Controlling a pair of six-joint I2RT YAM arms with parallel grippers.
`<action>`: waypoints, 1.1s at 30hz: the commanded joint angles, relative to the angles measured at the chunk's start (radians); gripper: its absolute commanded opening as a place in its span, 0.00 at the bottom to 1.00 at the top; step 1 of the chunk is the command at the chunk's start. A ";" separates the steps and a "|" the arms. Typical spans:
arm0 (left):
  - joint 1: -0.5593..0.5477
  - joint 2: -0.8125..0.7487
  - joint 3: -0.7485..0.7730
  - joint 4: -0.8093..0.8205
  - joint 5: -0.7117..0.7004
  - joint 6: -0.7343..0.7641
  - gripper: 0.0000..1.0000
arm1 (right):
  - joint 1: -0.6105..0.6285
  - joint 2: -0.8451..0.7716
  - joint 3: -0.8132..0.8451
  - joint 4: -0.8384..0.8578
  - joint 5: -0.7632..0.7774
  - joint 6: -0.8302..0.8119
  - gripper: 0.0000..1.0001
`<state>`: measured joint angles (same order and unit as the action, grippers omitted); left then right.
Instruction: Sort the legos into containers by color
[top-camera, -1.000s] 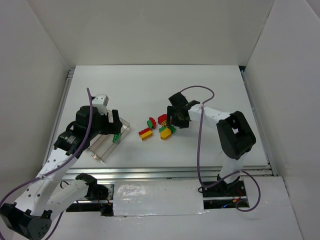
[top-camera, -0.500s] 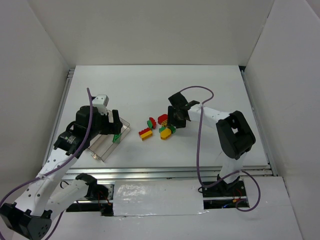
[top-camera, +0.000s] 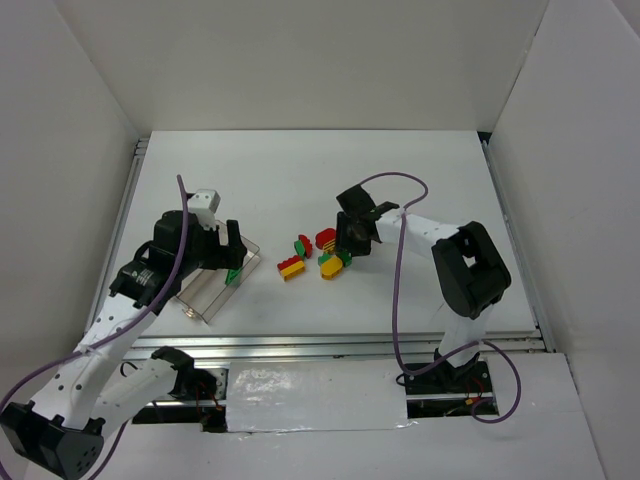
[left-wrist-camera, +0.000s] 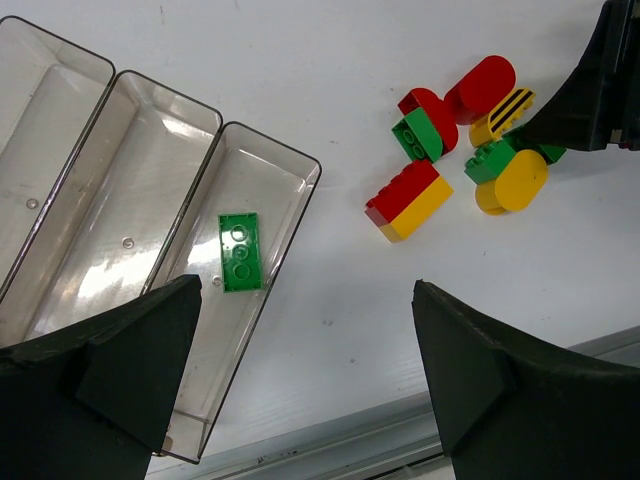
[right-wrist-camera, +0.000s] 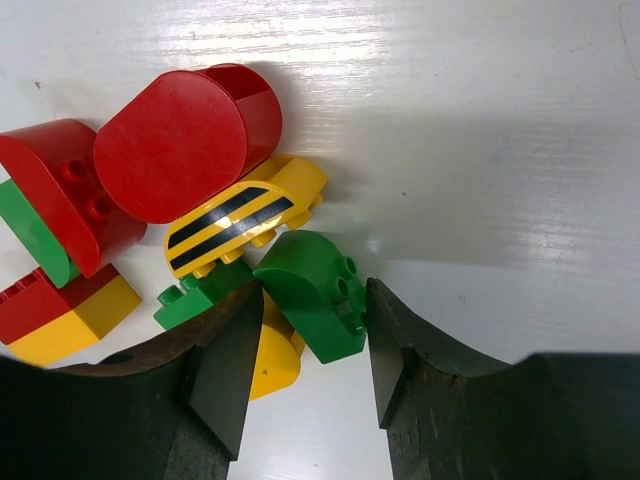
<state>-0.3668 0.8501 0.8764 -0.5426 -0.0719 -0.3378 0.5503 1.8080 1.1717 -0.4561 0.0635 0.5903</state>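
Tray: three long compartments side by side. In the left wrist view their long axis runs steeply from lower left to upper right. The frame edge and the left jaws cut off its left and lower ends. Those jaws hang spread wide above it, gripping nothing. In the top view the left arm covers much of the tray.

Green flat brick: studs down, in the tray compartment nearest the loose pile. Its long axis is clearly angled to the compartment walls.

The other bricks are bunched on the surface, apart from the tray, on its green-brick side. The red-and-yellow brick lies closest to the tray, its long axis slanting lower left to upper right.

Right jaws: still closing around the green rounded brick, at the pile's end farthest from the tray. It lies on its side, studs facing one jaw. We cannot make out its long axis. The striped yellow brick touches it. A yellow rounded brick is half hidden by a jaw. In the left wrist view the right arm hides most of the green rounded brick.
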 joint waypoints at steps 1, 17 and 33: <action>0.003 0.001 -0.007 0.032 0.017 0.023 0.99 | -0.006 0.008 -0.050 -0.069 0.085 -0.007 0.52; 0.003 -0.005 -0.005 0.030 0.015 0.022 0.99 | -0.006 0.017 -0.106 -0.073 0.111 0.006 0.40; 0.005 -0.017 -0.001 0.026 -0.014 0.010 1.00 | 0.080 -0.260 -0.086 -0.113 0.136 0.055 0.00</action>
<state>-0.3668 0.8509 0.8764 -0.5423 -0.0719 -0.3374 0.5632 1.6764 1.0576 -0.5381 0.1886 0.6304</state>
